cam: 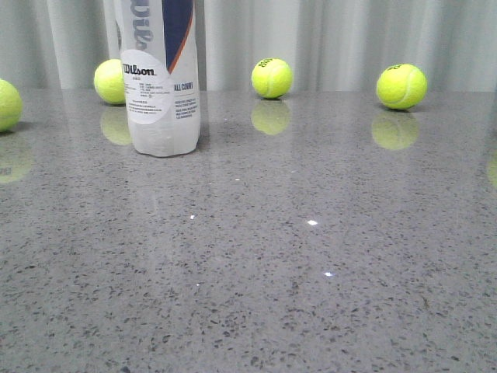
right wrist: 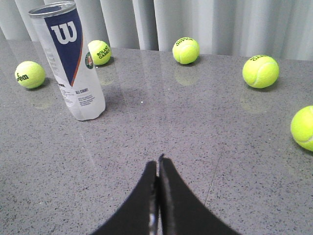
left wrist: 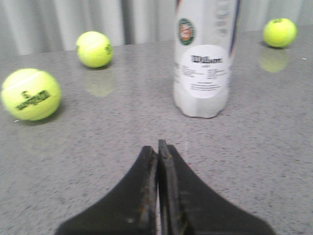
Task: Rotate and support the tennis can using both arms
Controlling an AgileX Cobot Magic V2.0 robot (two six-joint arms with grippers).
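Note:
The tennis can [cam: 161, 78] stands upright on the grey speckled table at the back left, white with a navy section, an orange stripe and a round Wilson label; its top is cut off in the front view. It also shows in the left wrist view [left wrist: 204, 58] and in the right wrist view [right wrist: 68, 58], where the white "W" and the open rim show. My left gripper [left wrist: 158, 145] is shut and empty, well short of the can. My right gripper [right wrist: 157, 161] is shut and empty, far from the can. Neither gripper shows in the front view.
Yellow-green tennis balls lie along the back of the table [cam: 311, 256]: one behind the can [cam: 109, 81], one at centre [cam: 272, 78], one at right [cam: 401, 85], one at the left edge [cam: 8, 105]. Another ball [right wrist: 303, 128] lies near the right arm. A grey curtain hangs behind.

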